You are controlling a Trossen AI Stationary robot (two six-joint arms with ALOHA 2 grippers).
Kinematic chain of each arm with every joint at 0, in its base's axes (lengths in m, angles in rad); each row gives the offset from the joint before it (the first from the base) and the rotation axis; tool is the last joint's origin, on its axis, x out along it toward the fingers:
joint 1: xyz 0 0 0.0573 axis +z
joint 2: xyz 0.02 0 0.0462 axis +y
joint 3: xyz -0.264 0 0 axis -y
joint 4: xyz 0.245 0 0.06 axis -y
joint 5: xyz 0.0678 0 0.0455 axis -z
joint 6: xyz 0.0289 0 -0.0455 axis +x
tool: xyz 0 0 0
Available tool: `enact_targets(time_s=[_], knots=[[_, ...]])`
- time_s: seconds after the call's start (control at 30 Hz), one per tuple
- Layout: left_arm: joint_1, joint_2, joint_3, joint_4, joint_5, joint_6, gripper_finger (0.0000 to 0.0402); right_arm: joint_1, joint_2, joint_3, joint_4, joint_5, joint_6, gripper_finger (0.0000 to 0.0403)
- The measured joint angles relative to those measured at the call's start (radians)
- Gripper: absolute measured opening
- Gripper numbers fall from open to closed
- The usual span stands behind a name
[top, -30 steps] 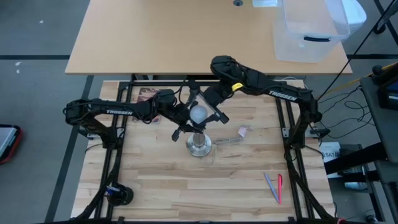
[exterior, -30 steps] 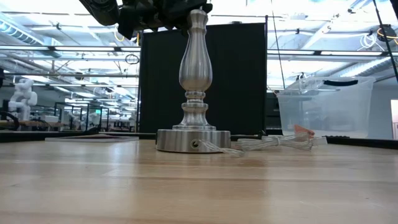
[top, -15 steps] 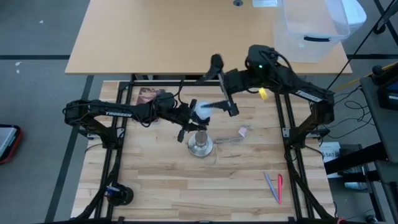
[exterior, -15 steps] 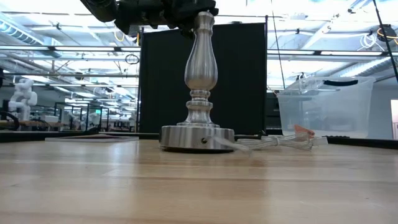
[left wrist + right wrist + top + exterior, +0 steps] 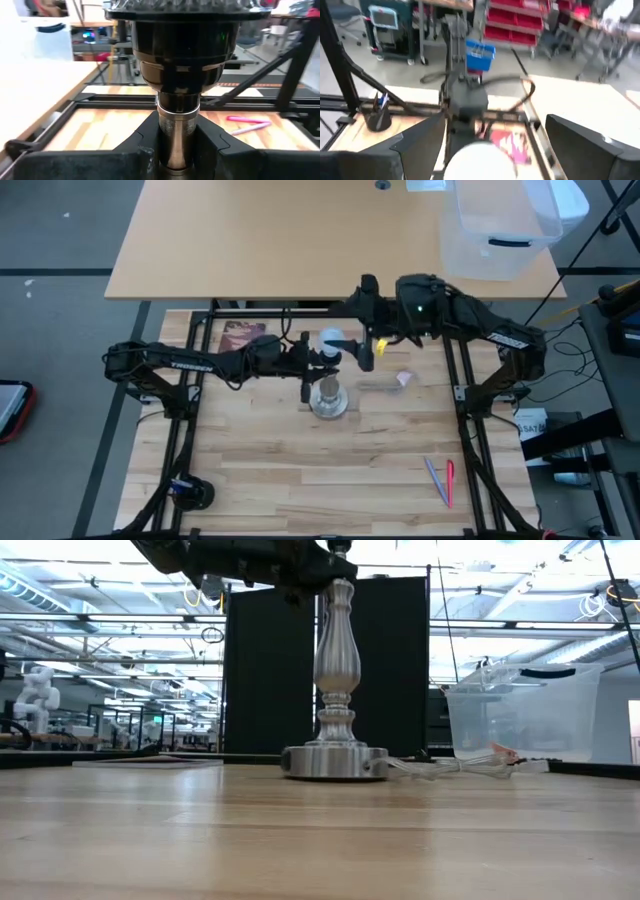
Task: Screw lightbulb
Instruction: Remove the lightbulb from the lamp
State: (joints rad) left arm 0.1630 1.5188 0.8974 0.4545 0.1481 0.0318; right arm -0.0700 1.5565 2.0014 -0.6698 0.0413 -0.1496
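Observation:
The silvery lamp stand (image 5: 328,400) stands on its round base mid-table; it also shows in the low view (image 5: 336,670). Its dark socket (image 5: 180,55) is on top. The white lightbulb (image 5: 329,340) sits on top of the socket, and its globe shows in the right wrist view (image 5: 477,162). My left gripper (image 5: 310,366) is shut on the stand just under the socket. My right gripper (image 5: 352,346) is open, with its fingers (image 5: 420,142) wide on either side of the globe and not touching it. My left gripper pinches the stand's thin metal neck (image 5: 178,131) just below the dark socket between its two fingers (image 5: 148,136). The fingers come in level from the table's left and lie across the upright neck. The stand is upright with its base on the table.
A clear cord and a pink-tipped wrapper (image 5: 403,378) lie right of the stand. Two pens (image 5: 441,480) lie near the front right. A clear plastic bin (image 5: 500,225) stands on the far table. A dark round object (image 5: 192,493) sits at the front left.
My right gripper has moved with the bulb toward the table's far edge and turned about its wrist. My left gripper has slid the stand a little toward the right and far edge. The stand stays upright.

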Motion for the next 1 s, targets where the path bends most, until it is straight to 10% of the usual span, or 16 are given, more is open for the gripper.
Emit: enact_targets(time_s=[0.3,1.0], knots=[[0.001,0.0,0.0,0.0,-0.126,0.007,0.0072,0.138,-0.003,0.0,-0.054,0.322,0.063,0.0338],[0.001,0.0,0.0,0.0,-0.161,-0.001,0.0072,0.154,-0.068,-0.313,0.142,0.536,0.204,0.0338]])
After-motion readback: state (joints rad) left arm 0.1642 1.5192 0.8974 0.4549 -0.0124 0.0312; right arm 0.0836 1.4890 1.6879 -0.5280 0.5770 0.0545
